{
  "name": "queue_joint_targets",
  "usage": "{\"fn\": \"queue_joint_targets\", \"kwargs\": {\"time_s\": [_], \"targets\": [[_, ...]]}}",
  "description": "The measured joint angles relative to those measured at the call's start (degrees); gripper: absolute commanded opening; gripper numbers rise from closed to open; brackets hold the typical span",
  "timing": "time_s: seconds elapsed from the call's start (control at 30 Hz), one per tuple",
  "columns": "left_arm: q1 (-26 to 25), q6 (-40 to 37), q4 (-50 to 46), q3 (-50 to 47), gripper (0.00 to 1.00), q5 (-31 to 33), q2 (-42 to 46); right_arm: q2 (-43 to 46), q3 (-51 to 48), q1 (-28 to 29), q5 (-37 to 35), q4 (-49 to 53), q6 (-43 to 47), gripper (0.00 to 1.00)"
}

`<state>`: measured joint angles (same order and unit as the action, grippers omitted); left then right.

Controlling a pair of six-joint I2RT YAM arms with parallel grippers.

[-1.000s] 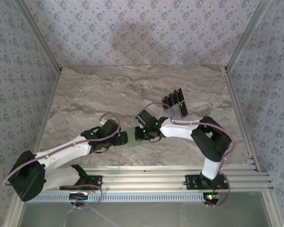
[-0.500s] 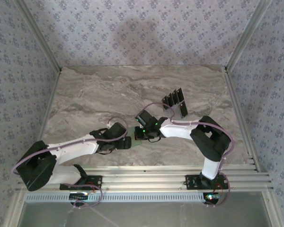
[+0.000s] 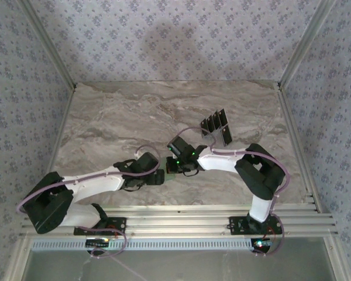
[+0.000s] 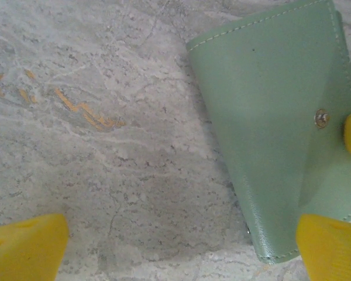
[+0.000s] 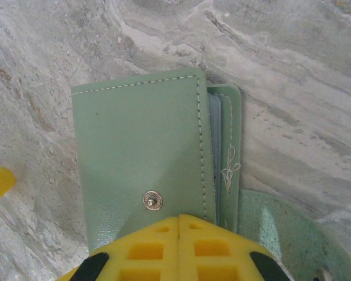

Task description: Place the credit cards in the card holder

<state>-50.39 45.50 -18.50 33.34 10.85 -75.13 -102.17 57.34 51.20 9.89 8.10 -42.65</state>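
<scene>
Left gripper (image 4: 181, 234) has closed in, open, card holder (image 4: 269, 117) beside one finger.

Card holder (image 5: 141, 152) — smooth stitched leather, metal snap.

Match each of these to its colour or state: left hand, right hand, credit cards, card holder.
Things:
1. left hand
2. right hand
3. credit cards
4. card holder

Colour or state:
A. pale sage green, stitched along the edge
B. fingers spread wide apart
C. dark, lying together in a cluster
D. fingers shut together

Pairs: 1-B, 2-D, 3-C, 4-A
</scene>
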Motion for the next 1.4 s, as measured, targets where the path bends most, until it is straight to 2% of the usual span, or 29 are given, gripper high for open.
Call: {"fn": "queue_joint_targets", "kwargs": {"time_s": [0.23,0.57,0.73,0.97,1.23,1.4], "targets": [[-0.37,0.22,1.81,-1.09,1.0,1.42,-1.07,0.15,0.02,-0.17,0.04,0.2,0.04,0.12],[-0.63,0.61,2.34,-1.44,1.0,2.27,-1.18,8.98,0.98,-3.65,-0.72,6.49,2.67,0.3],[-0.66,0.61,2.71,-1.57,1.0,2.51,-1.46,9.99,3.61,-4.35,-3.32,11.41,5.7,0.4],[-0.74,0.63,2.73,-1.57,1.0,2.69,-1.49,6.67,5.95,-4.2,-5.92,16.37,8.55,0.39],[-0.74,0.63,2.91,-1.68,1.0,2.75,-1.46,4.81,5.92,-4.31,-6.29,17.22,9.31,0.28],[-0.74,0.63,2.95,-1.73,1.0,2.86,-1.46,4.59,5.84,-5.01,-6.05,16.87,9.27,0.25]]}}
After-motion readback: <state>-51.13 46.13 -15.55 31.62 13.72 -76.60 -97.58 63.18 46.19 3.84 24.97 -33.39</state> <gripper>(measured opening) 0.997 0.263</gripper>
